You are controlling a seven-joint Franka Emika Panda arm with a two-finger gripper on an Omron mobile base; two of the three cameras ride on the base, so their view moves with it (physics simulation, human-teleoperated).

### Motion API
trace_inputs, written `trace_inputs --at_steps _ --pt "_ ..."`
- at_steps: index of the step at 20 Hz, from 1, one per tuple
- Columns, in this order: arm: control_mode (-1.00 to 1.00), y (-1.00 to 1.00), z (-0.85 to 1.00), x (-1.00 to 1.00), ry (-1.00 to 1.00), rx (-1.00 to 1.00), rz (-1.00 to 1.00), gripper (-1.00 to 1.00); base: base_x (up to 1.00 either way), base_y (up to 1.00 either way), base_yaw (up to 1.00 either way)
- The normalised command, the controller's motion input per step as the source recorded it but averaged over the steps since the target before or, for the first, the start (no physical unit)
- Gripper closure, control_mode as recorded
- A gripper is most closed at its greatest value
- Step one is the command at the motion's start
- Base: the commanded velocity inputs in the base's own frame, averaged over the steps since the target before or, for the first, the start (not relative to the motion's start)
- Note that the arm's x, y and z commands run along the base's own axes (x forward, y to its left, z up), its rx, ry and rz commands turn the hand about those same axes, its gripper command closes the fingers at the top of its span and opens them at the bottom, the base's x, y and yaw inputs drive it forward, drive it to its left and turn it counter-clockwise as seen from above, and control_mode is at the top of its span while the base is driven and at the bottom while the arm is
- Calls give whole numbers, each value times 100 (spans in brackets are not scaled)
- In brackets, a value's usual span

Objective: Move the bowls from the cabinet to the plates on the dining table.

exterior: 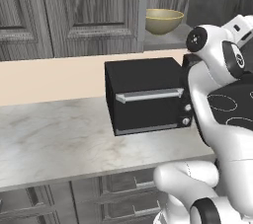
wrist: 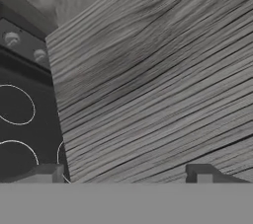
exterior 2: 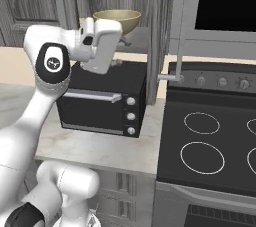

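Observation:
A tan bowl [exterior: 164, 20] with a golden-brown rim stands on the shelf of the open dark grey cabinet [exterior: 74, 11], above the toaster oven. The same bowl [exterior 2: 117, 20] sits just behind my white hand [exterior 2: 100, 41], which hangs in front of and slightly below the shelf. The cabinet's open door [exterior 2: 161, 26] stands edge-on to the right of the bowl, and its wood grain [wrist: 158, 80] is close in front of the hand camera. My gripper [wrist: 126, 173] is open, fingertips [wrist: 47, 173] far apart, with nothing between them. The plates and dining table are out of view.
A black toaster oven [exterior: 146, 97] sits on the marble counter [exterior: 49, 144] directly under the open shelf. A black stove top [exterior 2: 210, 141] with ring burners lies to the right. The open door's long grey bar handle [exterior 2: 179, 36] juts out over the stove's edge.

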Motion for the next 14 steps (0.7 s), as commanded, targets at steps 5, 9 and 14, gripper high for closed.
trace_inputs --at_steps 5,9,14 --pt "-100 40 0 0 -6 13 1 -100 0 0 0" --pt "-100 37 0 0 -5 16 3 -100 0 0 0" --pt "-100 38 1 2 -6 16 1 -100 0 0 0"
